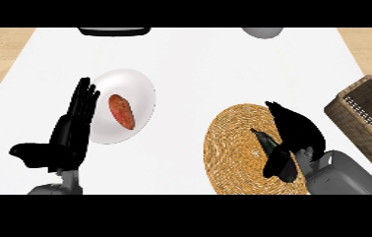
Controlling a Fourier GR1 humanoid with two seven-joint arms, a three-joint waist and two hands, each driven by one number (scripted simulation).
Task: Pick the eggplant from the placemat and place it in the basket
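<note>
Eggplant (267,143) on the placemat (232,147), right hand (298,130) curling round it; next, lift rightward into basket (356,115); left hand (69,130) rests open.

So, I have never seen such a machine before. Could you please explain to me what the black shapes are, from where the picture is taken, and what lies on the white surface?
The picture is taken from the robot's head, looking steeply down at a white counter. The black shapes are its two hands on grey forearms, coming in from the lower edge. The left hand rests open, fingers up, beside a white plate that holds a reddish-orange vegetable. The right hand is over a round woven placemat, with its fingers curled round a dark eggplant. At the right edge stands a brown wicker basket, only partly in view. At the far edge there are a dark object and a grey object, both cut off, so I cannot tell what they are.
</note>
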